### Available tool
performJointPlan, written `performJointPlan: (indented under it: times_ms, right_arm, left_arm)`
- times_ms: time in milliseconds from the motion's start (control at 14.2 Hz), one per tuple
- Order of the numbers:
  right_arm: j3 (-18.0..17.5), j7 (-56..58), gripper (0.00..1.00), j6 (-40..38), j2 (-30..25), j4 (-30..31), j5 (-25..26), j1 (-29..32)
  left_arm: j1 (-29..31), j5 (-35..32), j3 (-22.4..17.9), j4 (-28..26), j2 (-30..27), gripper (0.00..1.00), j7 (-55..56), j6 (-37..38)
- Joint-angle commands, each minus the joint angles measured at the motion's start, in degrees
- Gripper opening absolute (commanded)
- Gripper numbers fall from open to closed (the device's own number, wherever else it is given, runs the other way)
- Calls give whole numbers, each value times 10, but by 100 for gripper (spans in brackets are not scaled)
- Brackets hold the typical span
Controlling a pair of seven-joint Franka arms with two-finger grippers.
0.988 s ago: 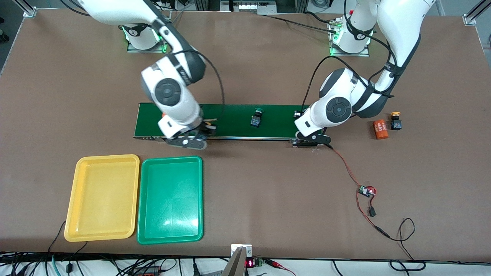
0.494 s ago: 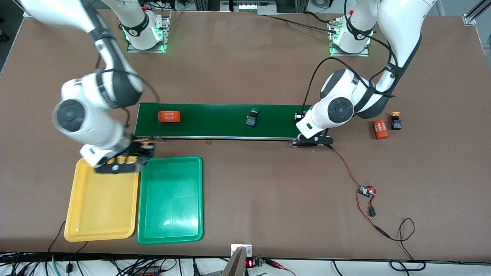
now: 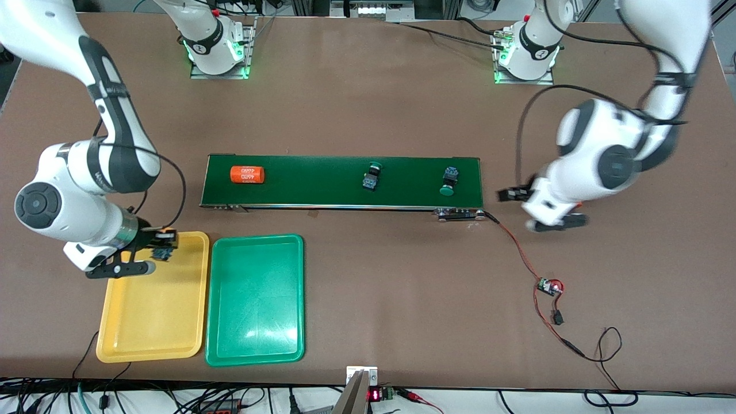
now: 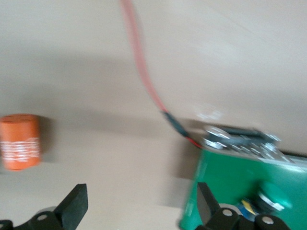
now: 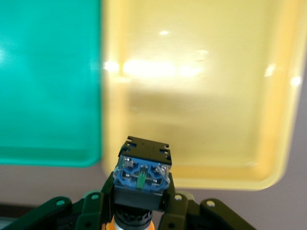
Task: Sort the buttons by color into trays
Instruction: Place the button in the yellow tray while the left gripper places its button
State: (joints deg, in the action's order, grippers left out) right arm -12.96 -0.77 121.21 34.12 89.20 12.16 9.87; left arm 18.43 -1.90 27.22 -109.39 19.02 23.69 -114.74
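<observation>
The right gripper (image 3: 150, 248) is hanging over the yellow tray's (image 3: 144, 339) edge farthest from the front camera, a shallow, glossy plastic rectangle with rounded corners and a raised rim. Its fingers are clamped on a small push-button switch (image 5: 143, 173) with a boxy black-and-blue body and an orange cap just peeping out below. The matching smooth green plastic tray (image 3: 255, 339) is lying just beside the yellow one, toward the left arm's end of the table, their long rims nearly touching.

The left gripper (image 3: 540, 210) is hovering over bare brown tabletop just off the end of the long dark-green conveyor belt (image 3: 322, 198), its fingers (image 4: 74, 208) spread wide with nothing between them. In the left wrist view a ribbed orange cylinder (image 4: 20, 141) with white print is lying on the table near a thin red wire (image 4: 139, 62).

On the flat matte belt, a second orange cylinder (image 3: 247, 174) is resting at the right arm's end, a green-capped switch (image 3: 371, 175) near the middle, and another green-capped switch (image 3: 448, 181) close to the left arm's end.

A small circuit board (image 3: 549, 286) with trailing wires is sitting nearer the front camera than the left gripper. Open brown tabletop is lying between the green tray and that board.
</observation>
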Motion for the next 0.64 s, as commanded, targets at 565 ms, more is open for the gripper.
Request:
performJointPlan:
  times_ms: [565]
  right_arm:
    - [43,32,11,82,101,-32,32,27]
  left_arm:
    - [118,-89,-9,-72,51,100,-107,-15]
